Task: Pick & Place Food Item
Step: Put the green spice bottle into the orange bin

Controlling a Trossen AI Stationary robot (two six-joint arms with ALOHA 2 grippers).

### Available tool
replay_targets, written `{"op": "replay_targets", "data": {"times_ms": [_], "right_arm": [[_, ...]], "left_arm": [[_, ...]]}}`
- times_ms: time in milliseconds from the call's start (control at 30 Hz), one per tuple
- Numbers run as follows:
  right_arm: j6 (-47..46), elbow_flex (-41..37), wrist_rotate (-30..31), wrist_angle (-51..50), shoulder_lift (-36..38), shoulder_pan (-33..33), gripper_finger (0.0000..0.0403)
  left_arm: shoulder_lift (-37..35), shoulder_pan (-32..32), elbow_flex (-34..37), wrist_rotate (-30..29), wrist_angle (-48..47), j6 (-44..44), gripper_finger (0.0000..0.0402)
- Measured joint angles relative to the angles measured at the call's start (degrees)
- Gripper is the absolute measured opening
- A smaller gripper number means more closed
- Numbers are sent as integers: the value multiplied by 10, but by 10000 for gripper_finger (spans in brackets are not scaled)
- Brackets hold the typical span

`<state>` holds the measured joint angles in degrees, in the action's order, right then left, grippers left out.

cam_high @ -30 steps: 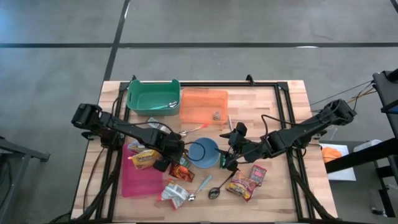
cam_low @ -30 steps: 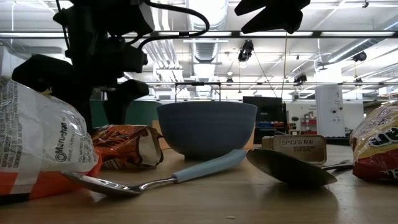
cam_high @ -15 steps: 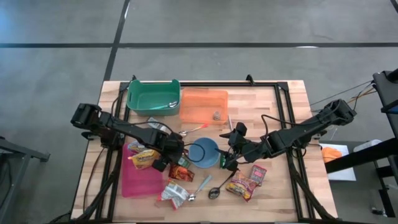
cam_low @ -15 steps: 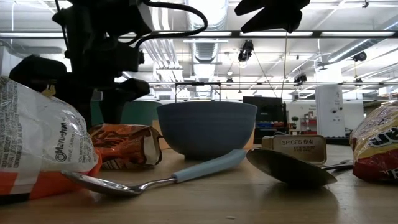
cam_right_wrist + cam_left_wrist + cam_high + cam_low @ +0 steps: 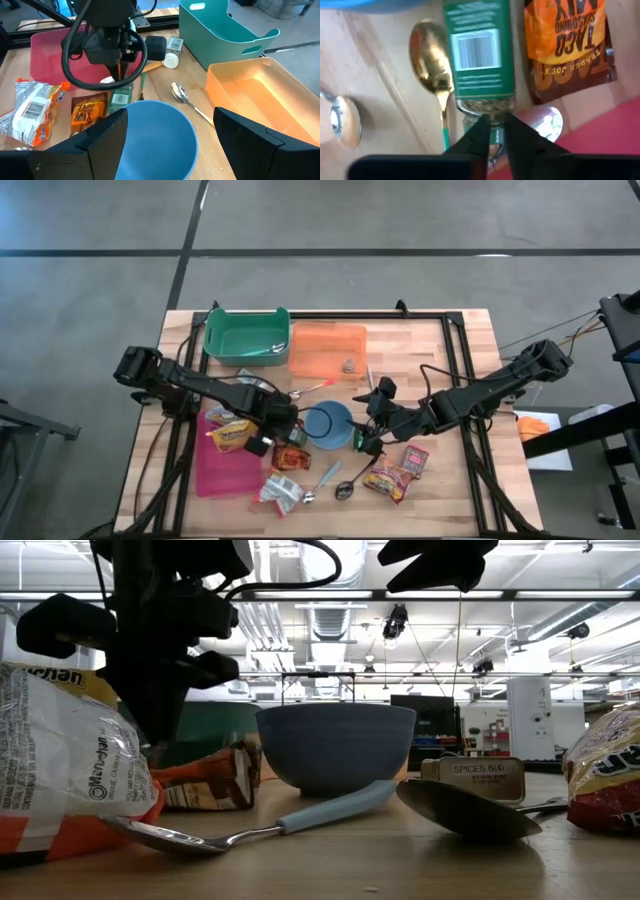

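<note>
A green-labelled spice jar [image 5: 479,60] lies between a gold spoon [image 5: 429,65] and an orange taco seasoning packet [image 5: 567,47], next to the blue bowl [image 5: 328,425]. My left gripper [image 5: 496,125] points down over the jar's clear end and is nearly shut, not holding it. The same gripper shows in the right wrist view [image 5: 119,67] above the jar [image 5: 120,96]. My right gripper [image 5: 170,115] hangs open above the bowl [image 5: 152,135], touching nothing. My left gripper has its fingertips [image 5: 481,131] nearly closed above the jar's clear glass end [image 5: 487,106], beyond the green label. The fingers come from above, pointing down. Whether the jar is off the table cannot be told; the chip bag hides it in the low view.
A pink tray [image 5: 222,470] holds a yellow packet [image 5: 230,435]. A green bin [image 5: 246,335] and an orange bin [image 5: 328,350] stand at the far side. A noodle bag [image 5: 280,490], snack packets [image 5: 388,477], spoons [image 5: 300,820] and a spice tin [image 5: 472,778] lie near the front.
My left gripper has risen a little above the packets. In the low view the orange packet beside it now sits lower, and a dark upright edge shows at its right side.
</note>
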<state>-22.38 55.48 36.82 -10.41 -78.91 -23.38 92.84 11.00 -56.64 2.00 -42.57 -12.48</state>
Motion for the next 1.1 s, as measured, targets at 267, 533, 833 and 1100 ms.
{"op": "replay_targets", "data": {"times_ms": [267, 533, 833, 1100], "right_arm": [[-1, 0, 0, 1, 0, 0, 292], [-1, 0, -21, 1, 0, 0, 292], [-1, 0, -24, 1, 0, 0, 292], [-1, 0, -24, 1, 0, 0, 292]], "left_arm": [[0, 1, 2, 15, 1, 15, 20], [-1, 1, 4, 16, 3, 3, 107], [-1, 1, 7, 12, 11, 23, 237], [4, 1, 7, 2, 22, 22, 275]]}}
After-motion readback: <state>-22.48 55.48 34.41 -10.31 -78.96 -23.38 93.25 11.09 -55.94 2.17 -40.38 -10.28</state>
